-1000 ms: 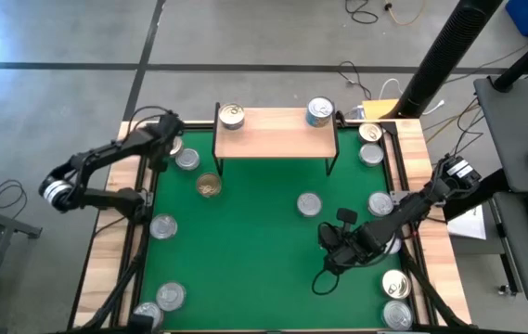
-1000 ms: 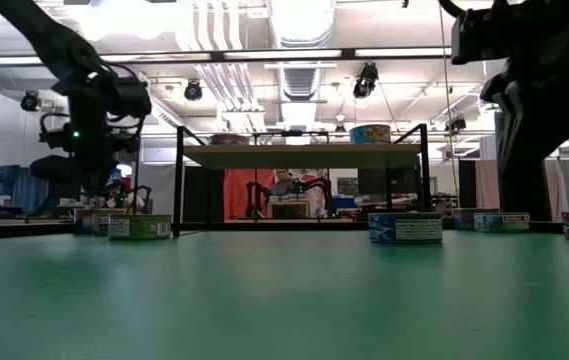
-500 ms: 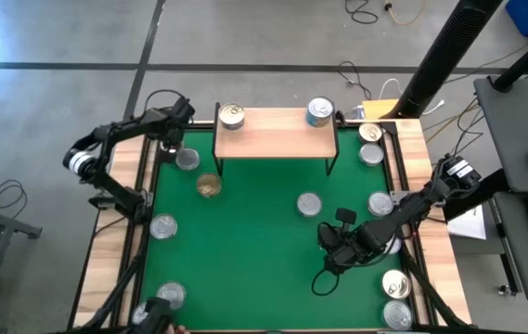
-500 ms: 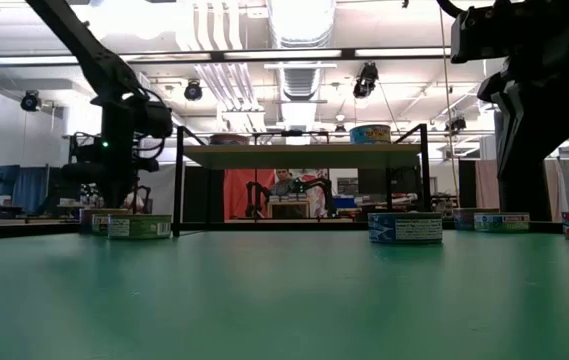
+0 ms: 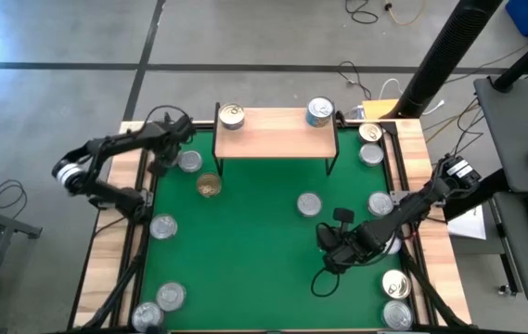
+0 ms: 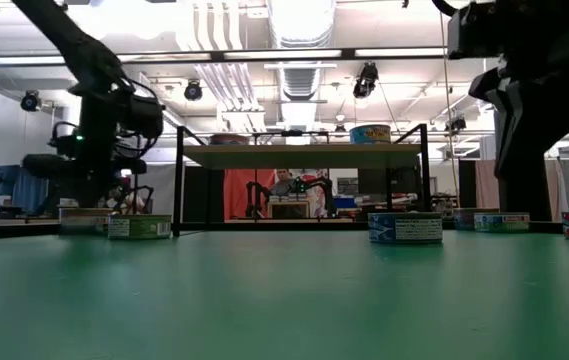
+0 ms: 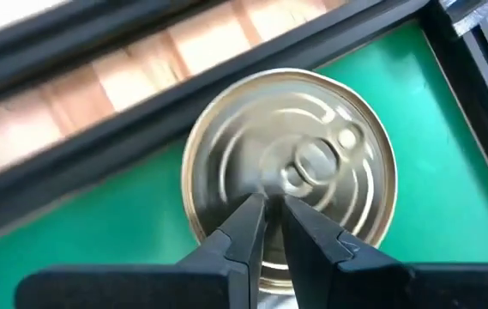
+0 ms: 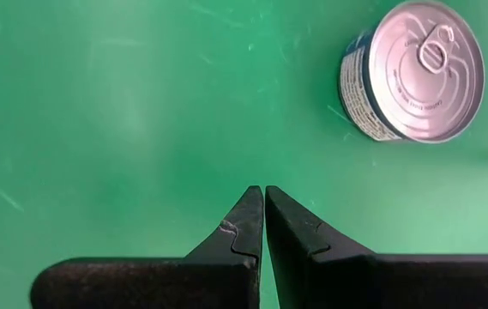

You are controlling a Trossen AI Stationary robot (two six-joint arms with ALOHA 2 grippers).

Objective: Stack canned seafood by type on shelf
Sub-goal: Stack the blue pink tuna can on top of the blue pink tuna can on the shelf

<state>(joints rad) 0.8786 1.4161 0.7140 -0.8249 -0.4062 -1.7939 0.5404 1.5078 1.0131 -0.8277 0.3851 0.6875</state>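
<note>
Your left gripper (image 5: pixel 176 148) hangs at the table's far left corner, its fingers almost together and holding nothing, over a short round silver-topped tin (image 7: pixel 291 176) on the green mat (image 5: pixel 254 241). Whether the tips touch its lid is hard to say. The black frame rail (image 7: pixel 141 112) runs just beside that tin, and a gold-topped tin (image 5: pixel 208 186) sits near it. The small light-wood shelf on thin black legs (image 5: pixel 276 132) stands just beyond, carrying two tins: a silver one (image 5: pixel 231 115) and a blue-sided one (image 5: pixel 319 112). Your right gripper (image 8: pixel 263 219) waits with fingers closed and empty over bare mat, near another silver tin (image 8: pixel 413 72).
</note>
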